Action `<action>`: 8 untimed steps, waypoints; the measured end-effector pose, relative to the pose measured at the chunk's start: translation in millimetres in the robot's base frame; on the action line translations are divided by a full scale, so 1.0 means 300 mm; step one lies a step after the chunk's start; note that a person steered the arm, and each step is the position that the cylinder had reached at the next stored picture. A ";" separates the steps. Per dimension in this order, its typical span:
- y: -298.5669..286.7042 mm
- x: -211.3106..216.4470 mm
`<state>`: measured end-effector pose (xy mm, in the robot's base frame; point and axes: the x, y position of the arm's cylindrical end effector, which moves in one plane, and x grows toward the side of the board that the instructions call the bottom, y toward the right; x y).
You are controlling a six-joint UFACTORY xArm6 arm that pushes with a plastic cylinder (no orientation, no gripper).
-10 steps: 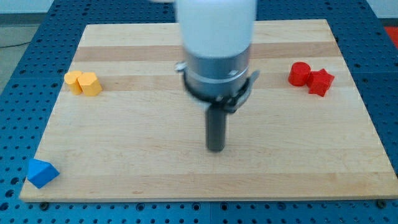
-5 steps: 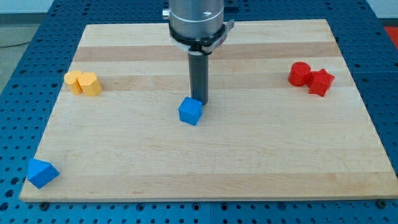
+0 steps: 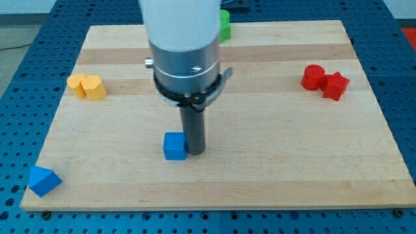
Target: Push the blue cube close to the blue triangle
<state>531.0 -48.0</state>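
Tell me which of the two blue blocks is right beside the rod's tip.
The blue cube: my tip is against its right side. The blue triangle sits far off at the board's bottom-left corner.

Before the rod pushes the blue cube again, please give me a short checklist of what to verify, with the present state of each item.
1. My tip sits against the blue cube, on its right side in the view: ok.
2. Blue triangle in sight, at the board's lower left corner: ok.
3. Path from cube to triangle free of other blocks: ok.
4. Yellow blocks and red blocks away from that path: ok.
5. Push line aims at the triangle: not ok; it lies lower left, so my tip should start from the cube's upper right.
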 end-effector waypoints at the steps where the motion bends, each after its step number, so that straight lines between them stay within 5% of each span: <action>1: -0.093 -0.040; 8: -0.561 0.016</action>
<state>535.7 -216.2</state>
